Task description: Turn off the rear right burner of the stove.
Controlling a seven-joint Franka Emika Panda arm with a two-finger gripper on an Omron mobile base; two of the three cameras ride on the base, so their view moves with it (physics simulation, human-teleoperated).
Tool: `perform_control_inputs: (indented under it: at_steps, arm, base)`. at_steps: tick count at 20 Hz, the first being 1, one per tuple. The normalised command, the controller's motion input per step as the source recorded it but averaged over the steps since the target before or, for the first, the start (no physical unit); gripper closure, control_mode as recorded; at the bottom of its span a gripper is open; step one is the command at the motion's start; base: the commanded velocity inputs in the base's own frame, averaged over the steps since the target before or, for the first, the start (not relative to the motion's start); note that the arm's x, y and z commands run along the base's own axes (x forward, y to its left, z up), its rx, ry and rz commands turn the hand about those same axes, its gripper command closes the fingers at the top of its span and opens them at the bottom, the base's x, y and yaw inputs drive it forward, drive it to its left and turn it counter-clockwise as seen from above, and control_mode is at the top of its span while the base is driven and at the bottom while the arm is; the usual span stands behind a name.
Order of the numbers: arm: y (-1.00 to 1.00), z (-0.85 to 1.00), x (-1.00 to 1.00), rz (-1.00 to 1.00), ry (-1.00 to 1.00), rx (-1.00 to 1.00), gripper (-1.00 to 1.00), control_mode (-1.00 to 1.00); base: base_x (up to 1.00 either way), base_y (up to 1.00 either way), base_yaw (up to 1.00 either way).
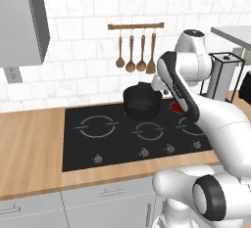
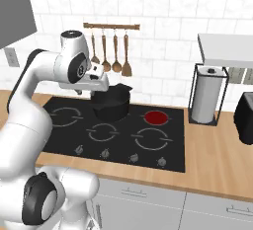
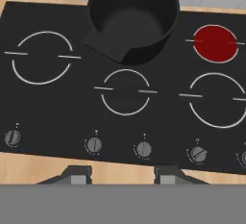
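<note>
The stove (image 3: pixel 62 104) is a black glass cooktop with white ring outlines, also seen in the side views (image 1: pixel 81 144) (image 2: pixel 69 133). Its rear right burner (image 3: pixel 215 43) glows red, a small disc right of the black pot (image 3: pixel 132 16); the disc shows in the right base view (image 2: pixel 156 117), and my arm partly hides it in the left one (image 1: pixel 175 106). Several grey knobs line the front; the fourth knob (image 3: pixel 198 154) sits turned at a slant. My gripper (image 3: pixel 122 174) hangs open above the stove's front edge, nothing between its fingers.
A paper towel holder (image 2: pixel 207 98) stands on the wooden counter (image 2: pixel 217 165) right of the stove, with a dark appliance (image 2: pixel 244 118) beyond it. Wooden spoons hang from a rail (image 1: pixel 136 26) on the tiled wall behind the pot.
</note>
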Motion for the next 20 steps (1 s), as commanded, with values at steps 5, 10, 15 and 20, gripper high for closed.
perform_control_inputs:
  at_steps: [5, 10, 15, 20]
  arm:
    - [-0.53, -0.20, -0.14, -0.08, 0.01, 0.03, -1.00, -1.00]
    - [-1.00, -0.55, -0.04, -0.34, 0.16, 0.09, -1.00, -1.00]
    - [-1.00, -0.48, 0.00, -0.32, 0.13, 0.06, -1.00, -1.00]
    - [-0.99, -0.53, 0.02, -0.30, 0.13, 0.05, -1.00, -1.00]
  base:
    - [0.00, 0.00, 0.00]
    - [0.00, 0.00, 0.00]
    - [0.00, 0.00, 0.00]
    - [0.00, 0.00, 0.00]
